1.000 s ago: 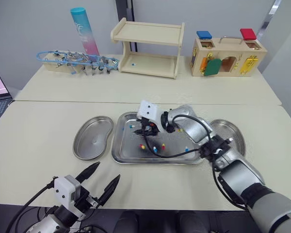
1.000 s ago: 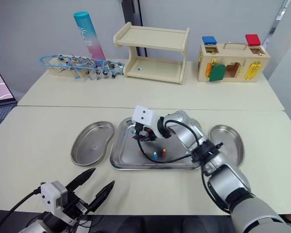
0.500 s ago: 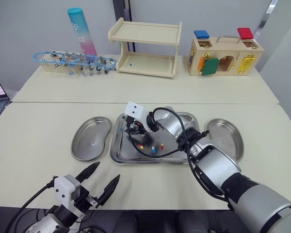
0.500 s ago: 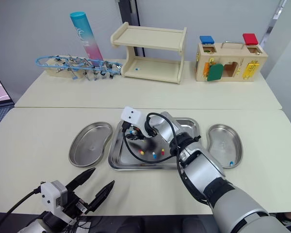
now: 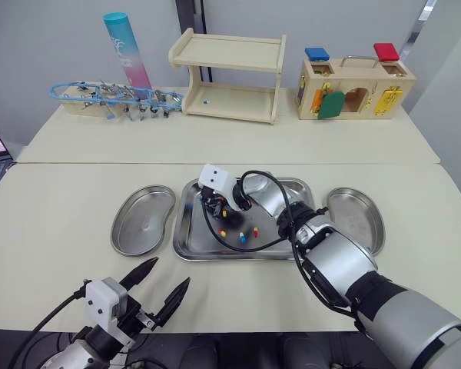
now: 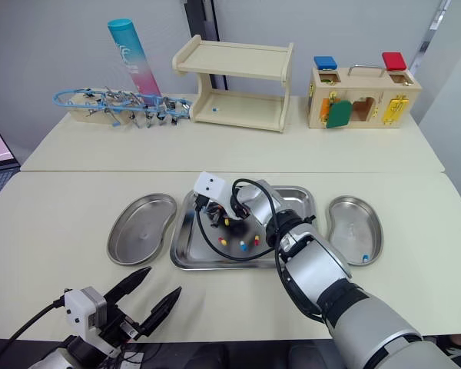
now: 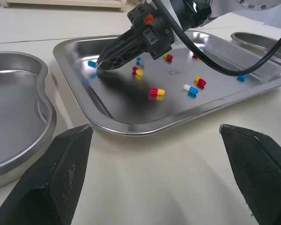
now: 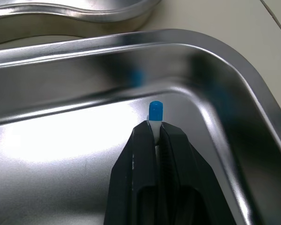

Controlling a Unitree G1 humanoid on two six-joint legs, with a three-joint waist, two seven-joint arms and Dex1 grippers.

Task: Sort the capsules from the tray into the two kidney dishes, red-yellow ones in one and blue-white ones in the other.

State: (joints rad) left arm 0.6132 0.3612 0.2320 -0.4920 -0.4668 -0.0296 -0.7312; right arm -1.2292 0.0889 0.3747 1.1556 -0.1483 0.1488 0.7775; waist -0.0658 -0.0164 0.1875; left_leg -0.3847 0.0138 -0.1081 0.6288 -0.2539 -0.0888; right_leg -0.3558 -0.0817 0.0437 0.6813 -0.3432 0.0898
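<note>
A blue-white capsule [image 8: 155, 112] is clamped by the right hand [image 8: 155, 129] in the rectangular steel tray [image 8: 61, 136]'s corner; the left hand [image 5: 171, 270] is held apart.

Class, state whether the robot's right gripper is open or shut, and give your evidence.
Shut. The right gripper pinches a blue-white capsule between its fingers, blue end sticking out, near a corner of the tray.

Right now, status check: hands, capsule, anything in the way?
Right hand shut on blue-white capsule, tray corner. Left hand open, short of tray. Nothing in the way.
</note>
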